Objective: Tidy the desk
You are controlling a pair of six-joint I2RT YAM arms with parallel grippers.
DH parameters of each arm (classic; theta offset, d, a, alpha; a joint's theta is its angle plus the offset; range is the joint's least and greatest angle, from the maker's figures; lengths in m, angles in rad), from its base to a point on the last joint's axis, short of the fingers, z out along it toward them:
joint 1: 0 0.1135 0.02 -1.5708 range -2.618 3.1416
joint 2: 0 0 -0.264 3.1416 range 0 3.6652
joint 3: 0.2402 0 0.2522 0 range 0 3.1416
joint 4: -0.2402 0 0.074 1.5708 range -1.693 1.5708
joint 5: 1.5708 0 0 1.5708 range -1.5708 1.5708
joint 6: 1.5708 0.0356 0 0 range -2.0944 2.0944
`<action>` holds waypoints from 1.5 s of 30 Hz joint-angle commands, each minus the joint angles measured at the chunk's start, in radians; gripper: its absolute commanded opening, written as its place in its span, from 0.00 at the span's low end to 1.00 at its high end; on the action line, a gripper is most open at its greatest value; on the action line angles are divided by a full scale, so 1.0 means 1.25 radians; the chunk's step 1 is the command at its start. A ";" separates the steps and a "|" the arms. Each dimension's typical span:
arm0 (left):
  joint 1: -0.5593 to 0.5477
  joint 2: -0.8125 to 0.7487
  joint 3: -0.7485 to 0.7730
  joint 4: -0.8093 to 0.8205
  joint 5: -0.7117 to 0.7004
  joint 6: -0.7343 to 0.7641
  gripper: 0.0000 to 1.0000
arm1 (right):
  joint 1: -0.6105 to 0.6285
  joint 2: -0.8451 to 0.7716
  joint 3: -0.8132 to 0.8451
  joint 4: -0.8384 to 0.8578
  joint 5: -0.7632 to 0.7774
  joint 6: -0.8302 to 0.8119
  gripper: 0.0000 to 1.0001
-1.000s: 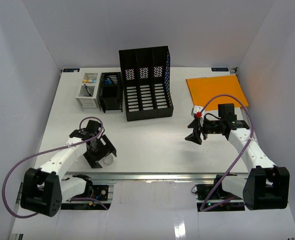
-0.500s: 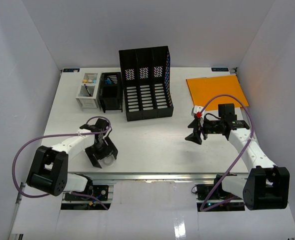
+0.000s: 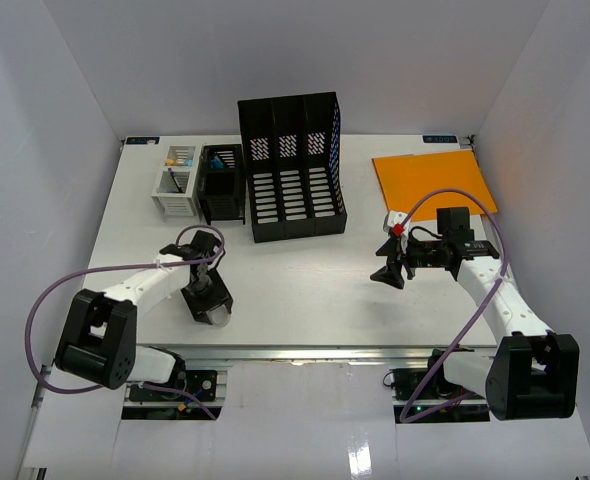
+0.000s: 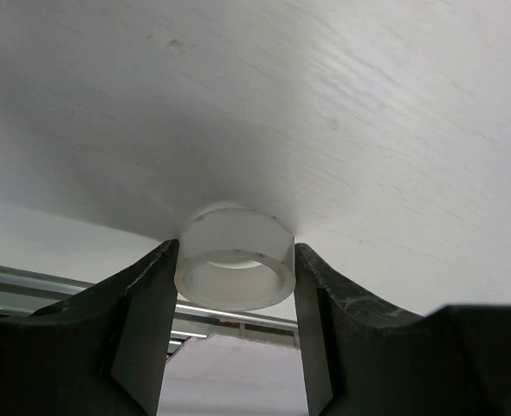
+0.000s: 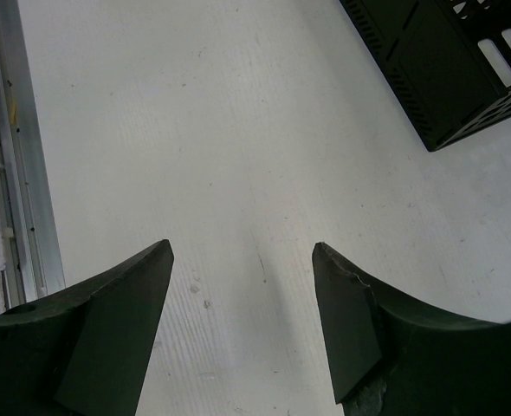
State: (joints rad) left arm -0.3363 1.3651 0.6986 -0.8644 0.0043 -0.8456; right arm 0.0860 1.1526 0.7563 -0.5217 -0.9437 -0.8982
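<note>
My left gripper (image 3: 207, 306) jaws narrowed since earlier, now pinching white ring (image 4: 235, 260) on the desk (image 3: 305, 290), contact visible from wrist and top, right gripper (image 5: 241, 253) spread, empty

Desk (image 3: 305, 285) — white, flat, rectangular.
Level top with a few faint marks; a metal rail (image 3: 315, 351) runs along its near edge — pale grey walls (image 3: 65, 120) close it in left, back and right.

The top camera looks down from the near side over the whole desk (image 3: 305, 285). Both wrist cameras sit close above it; the right one also catches the file rack (image 5: 429, 61).
</note>
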 commanded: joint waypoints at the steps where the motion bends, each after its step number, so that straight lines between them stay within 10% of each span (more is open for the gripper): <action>1: -0.003 -0.070 0.067 0.034 0.015 0.079 0.13 | -0.004 -0.010 -0.001 0.007 -0.012 -0.003 0.72; 9: -0.003 -0.115 0.311 0.145 -0.197 0.261 0.07 | -0.005 -0.006 -0.002 0.007 -0.015 -0.004 0.72; 26: 0.064 0.421 0.901 0.248 -0.337 0.385 0.10 | -0.010 -0.005 -0.002 0.002 -0.012 -0.013 0.72; 45: 0.069 0.388 0.774 0.266 -0.291 0.352 0.41 | -0.019 0.006 -0.001 -0.001 -0.015 -0.012 0.72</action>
State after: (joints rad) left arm -0.2562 1.9433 1.6923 -0.5458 -0.3650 -0.3969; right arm 0.0743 1.1538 0.7551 -0.5227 -0.9447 -0.9013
